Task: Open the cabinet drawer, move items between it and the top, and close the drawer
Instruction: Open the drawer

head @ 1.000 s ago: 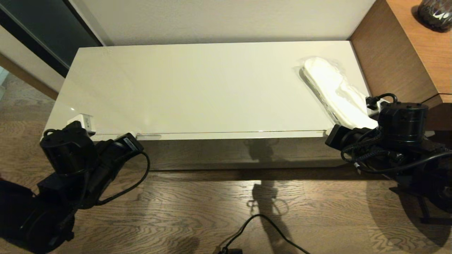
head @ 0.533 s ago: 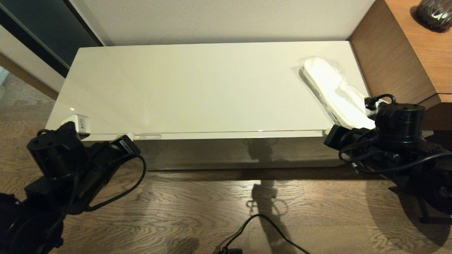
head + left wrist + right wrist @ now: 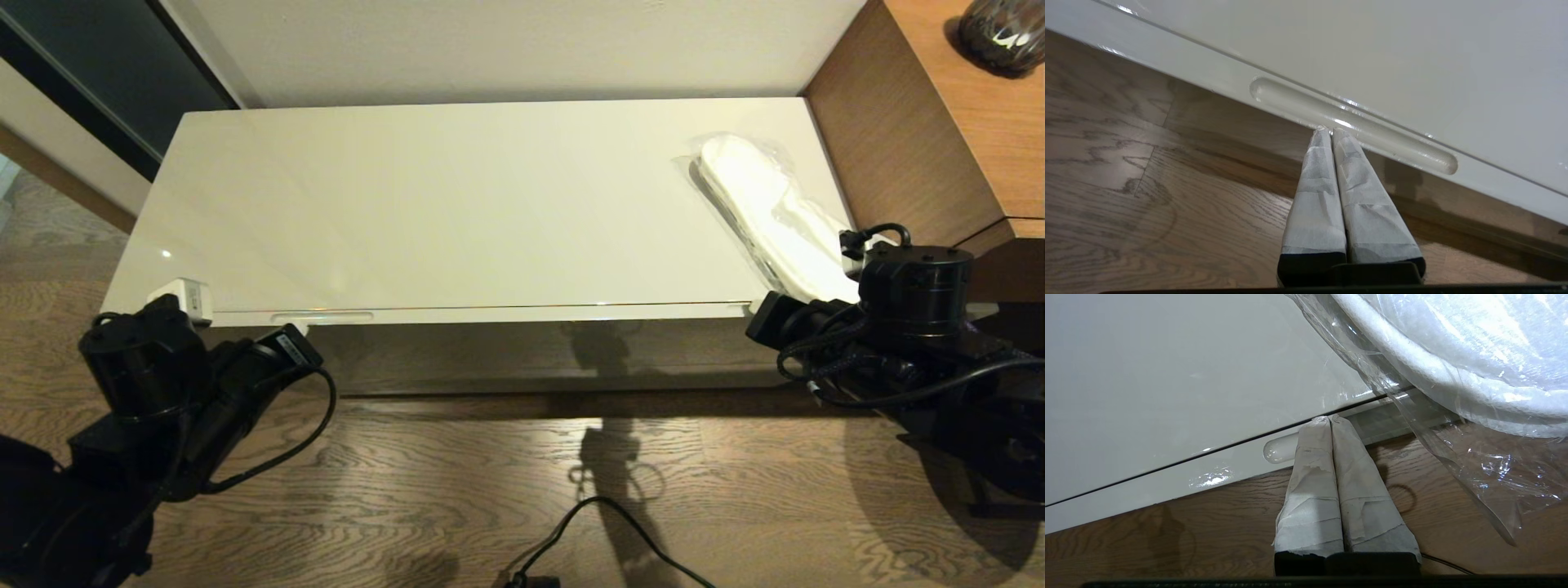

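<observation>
The cabinet drawer (image 3: 522, 314) is closed, its glossy beige front flush under the top (image 3: 457, 204). The wrapped white slippers (image 3: 767, 216) lie on the top's right end, slanting toward the front edge. My left gripper (image 3: 299, 328) is shut, its tips (image 3: 1327, 131) touching the lower lip of the left recessed pull (image 3: 1392, 143). My right gripper (image 3: 755, 309) is shut too, its tips (image 3: 1329, 418) against the right pull (image 3: 1280, 450), just below the seam. The slippers (image 3: 1453, 347) sit close beside the right fingers.
Loose clear wrap (image 3: 1486, 465) hangs over the cabinet's front edge next to the right gripper. A taller brown wood desk (image 3: 980, 122) with a dark vase (image 3: 1000, 28) stands at the right. A black cable (image 3: 604, 523) lies on the wood floor in front.
The left arm has drawn back a little from the cabinet front, uncovering the whole left pull. The right arm has sunk slightly. The drawer stays closed and the slippers have not moved.
</observation>
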You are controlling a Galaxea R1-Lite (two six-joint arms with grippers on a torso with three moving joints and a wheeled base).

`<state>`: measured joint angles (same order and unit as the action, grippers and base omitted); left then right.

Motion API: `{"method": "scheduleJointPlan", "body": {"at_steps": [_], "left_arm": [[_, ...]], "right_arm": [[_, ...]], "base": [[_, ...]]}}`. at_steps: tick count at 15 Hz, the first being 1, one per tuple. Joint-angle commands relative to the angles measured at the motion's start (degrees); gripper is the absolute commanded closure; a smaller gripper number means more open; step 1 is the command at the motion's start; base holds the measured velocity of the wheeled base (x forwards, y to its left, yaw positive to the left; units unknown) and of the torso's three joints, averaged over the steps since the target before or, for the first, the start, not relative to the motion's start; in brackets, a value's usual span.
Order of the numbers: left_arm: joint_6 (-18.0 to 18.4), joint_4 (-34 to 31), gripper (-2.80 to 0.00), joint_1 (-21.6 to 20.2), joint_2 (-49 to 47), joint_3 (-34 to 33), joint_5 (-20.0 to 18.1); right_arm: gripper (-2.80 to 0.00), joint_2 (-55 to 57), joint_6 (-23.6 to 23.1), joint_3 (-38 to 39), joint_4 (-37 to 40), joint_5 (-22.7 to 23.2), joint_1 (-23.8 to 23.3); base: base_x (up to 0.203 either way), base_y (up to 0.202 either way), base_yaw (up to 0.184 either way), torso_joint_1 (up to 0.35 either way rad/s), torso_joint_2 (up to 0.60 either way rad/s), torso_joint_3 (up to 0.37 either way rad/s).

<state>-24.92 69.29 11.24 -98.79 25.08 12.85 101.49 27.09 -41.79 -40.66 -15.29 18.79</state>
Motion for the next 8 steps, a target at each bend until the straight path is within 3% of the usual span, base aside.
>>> {"method": "scheduleJointPlan", "body": {"at_steps": [1,8], "left_arm": [[-0.34,0.41,0.0,-0.08,-1.98,0.47,0.16],[0.87,-0.48,0.0,0.19,1.49,3.05,-0.51]], "right_arm": [[0.0,1.39,0.16,0.04,0.22,-0.01,0.02],[0.0,3.26,0.16,0.13,-1.8,-0.01,-0.05]], "base": [[0.0,0.0,0.0,0.0,0.0,0.0],[0.0,0.0,0.0,0.0,0.0,0.0]]}}
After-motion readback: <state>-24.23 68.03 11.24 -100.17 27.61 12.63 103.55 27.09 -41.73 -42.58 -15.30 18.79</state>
